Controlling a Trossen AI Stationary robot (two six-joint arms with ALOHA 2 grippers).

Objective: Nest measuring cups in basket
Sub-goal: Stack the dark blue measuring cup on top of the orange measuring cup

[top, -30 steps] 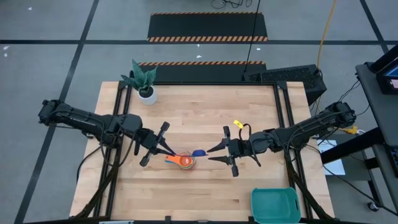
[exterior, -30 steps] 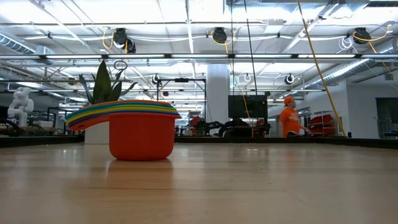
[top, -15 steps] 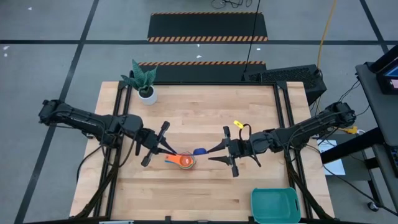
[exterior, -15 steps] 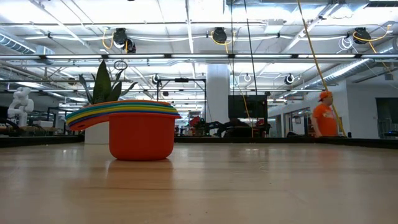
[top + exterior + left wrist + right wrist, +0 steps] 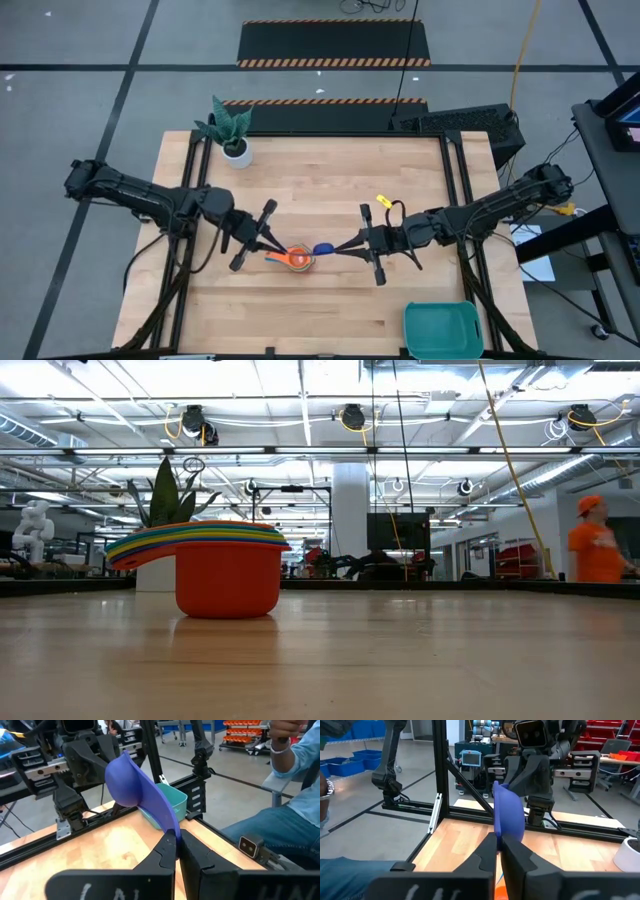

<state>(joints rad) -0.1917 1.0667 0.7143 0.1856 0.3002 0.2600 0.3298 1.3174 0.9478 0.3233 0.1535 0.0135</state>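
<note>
A dark blue measuring cup [image 5: 322,248] hangs in the air at the table's middle, between my two grippers. My left gripper [image 5: 287,248] is shut on it from the left, my right gripper [image 5: 341,249] from the right. Just below and to the left, a nested stack of cups [image 5: 297,259] stands on its base on the wood. Its outermost cup is orange [image 5: 226,578], with coloured handles fanned out on top. The teal basket [image 5: 443,330] sits at the near right corner, also seen behind the cup as the basket [image 5: 175,800]. My left gripper pinches the free end of the blue cup's flat handle [image 5: 172,829] between its two fingers, reaching in level from the table's left and lying along the handle. The bowl [image 5: 131,780] stands beyond the fingertips, clear of the table. My right gripper pinches the blue cup's bowl [image 5: 506,831] at the side away from the handle, coming in level from the table's right. The fingers themselves hide whether one is inside the bowl. The cup stands on edge beyond the fingertips, clear of the table.
A white plant pot [image 5: 237,152] stands at the far left corner. Black frame rails run along the left and right table edges. A seated person's sleeve and leg [image 5: 295,815] show beyond the table's near right edge. Bare wood lies between the stack and the basket.
My right gripper has shut: its fingers stood spread beside the blue cup and now meet on its bowl. The cup and my left gripper have stayed about where they were. A person in orange has walked rightward in the room behind.
</note>
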